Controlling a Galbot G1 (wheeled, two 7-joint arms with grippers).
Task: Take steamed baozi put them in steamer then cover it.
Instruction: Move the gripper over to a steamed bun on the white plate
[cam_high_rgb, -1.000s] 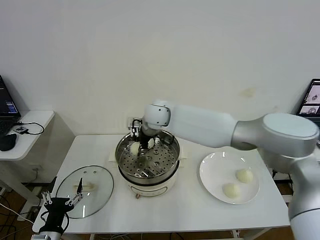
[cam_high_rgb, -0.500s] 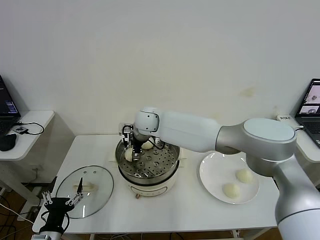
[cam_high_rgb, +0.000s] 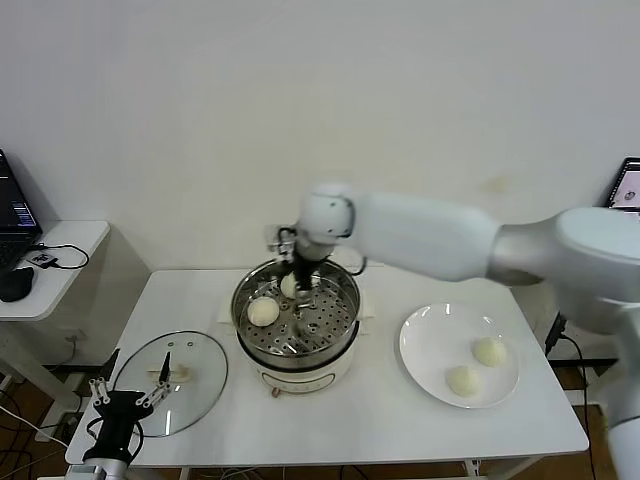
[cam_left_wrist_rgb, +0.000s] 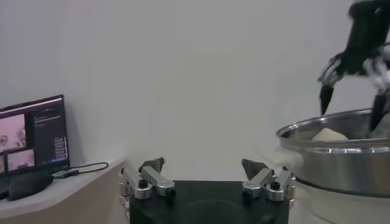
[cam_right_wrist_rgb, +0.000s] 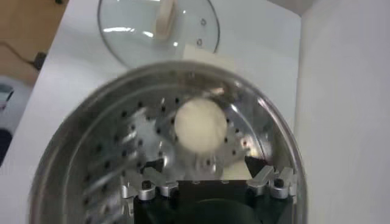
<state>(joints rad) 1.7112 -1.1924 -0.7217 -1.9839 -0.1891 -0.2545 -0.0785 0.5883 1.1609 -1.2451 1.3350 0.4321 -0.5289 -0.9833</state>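
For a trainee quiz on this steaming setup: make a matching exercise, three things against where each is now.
Things:
1. glass lid
2. white plate
3. right pincer

Places:
A. holds two baozi, on the steamer's right
B. over the steamer, above the tray with two baozi
C. flat on the table, on the steamer's left, near the left pincer

Pairs: 1-C, 2-A, 3-B
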